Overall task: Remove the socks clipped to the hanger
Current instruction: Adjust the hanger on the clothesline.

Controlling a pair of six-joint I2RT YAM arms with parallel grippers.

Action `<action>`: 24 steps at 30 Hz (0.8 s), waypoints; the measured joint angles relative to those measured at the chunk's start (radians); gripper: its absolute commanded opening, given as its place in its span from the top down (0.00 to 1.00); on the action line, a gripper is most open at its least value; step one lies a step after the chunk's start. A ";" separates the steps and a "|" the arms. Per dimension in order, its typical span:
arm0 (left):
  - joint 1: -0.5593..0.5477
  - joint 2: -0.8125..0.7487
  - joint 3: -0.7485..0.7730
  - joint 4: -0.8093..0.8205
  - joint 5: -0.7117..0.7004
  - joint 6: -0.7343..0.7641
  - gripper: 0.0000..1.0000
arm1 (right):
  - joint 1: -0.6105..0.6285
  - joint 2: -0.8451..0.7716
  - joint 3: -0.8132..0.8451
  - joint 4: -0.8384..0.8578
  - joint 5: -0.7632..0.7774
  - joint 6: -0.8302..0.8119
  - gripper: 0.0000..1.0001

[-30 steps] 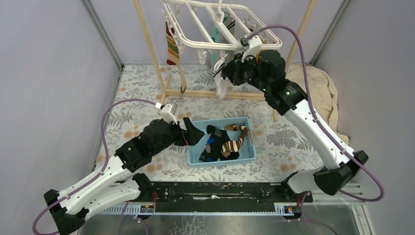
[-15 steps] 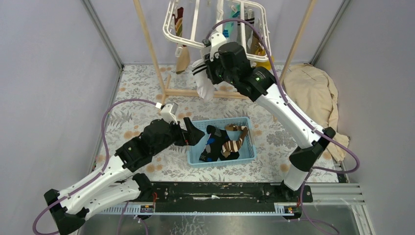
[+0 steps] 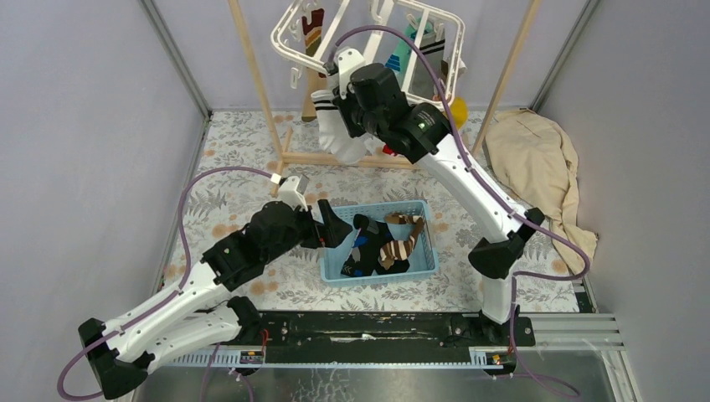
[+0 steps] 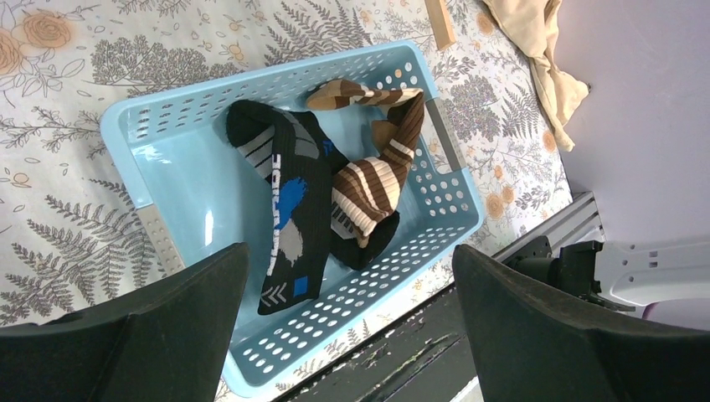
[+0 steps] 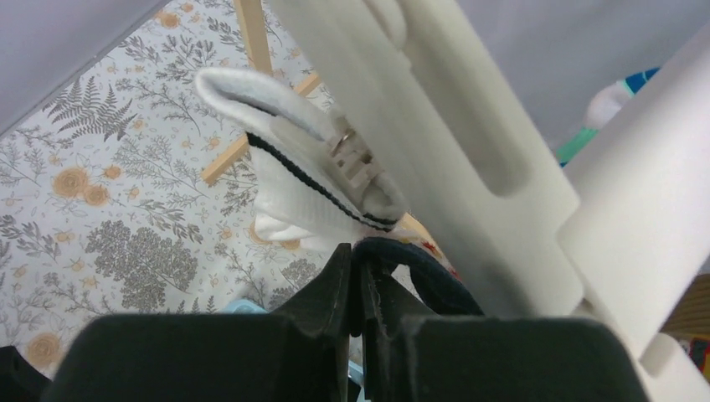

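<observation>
The white hanger hangs tilted at the top, with a brown-striped sock, a teal one and a yellow one on it. My right gripper is just below it, beside a white black-striped sock. In the right wrist view a clip on the hanger holds that white sock, and the right gripper is shut on the cuff of a navy sock. My left gripper hangs open over the basket, holding nothing.
A light blue basket holds a black-and-blue sock and a brown-striped sock. The wooden rack stands at the back. A beige cloth lies at the right.
The right arm has swung left along the hanger, which has turned and tilted with it. The left arm has barely moved.
</observation>
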 measured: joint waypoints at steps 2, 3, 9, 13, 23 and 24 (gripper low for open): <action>0.000 0.003 0.006 -0.001 0.000 0.006 0.01 | 0.008 0.024 0.029 -0.008 0.015 -0.009 0.96; 0.000 0.005 0.010 -0.002 0.000 0.007 0.01 | 0.013 0.035 0.036 -0.012 0.028 -0.015 0.96; 0.000 0.009 0.021 -0.003 0.000 0.011 0.01 | 0.032 0.077 0.038 -0.028 0.101 -0.047 0.90; 0.000 0.011 0.027 -0.007 0.000 0.013 0.01 | 0.037 0.087 0.030 -0.022 0.149 -0.069 0.69; 0.000 0.023 0.032 -0.007 0.001 0.013 0.01 | 0.043 -0.048 -0.174 0.058 0.108 -0.078 0.39; 0.000 0.023 0.032 -0.007 0.002 0.013 0.01 | 0.043 -0.072 -0.199 0.066 0.101 -0.076 0.38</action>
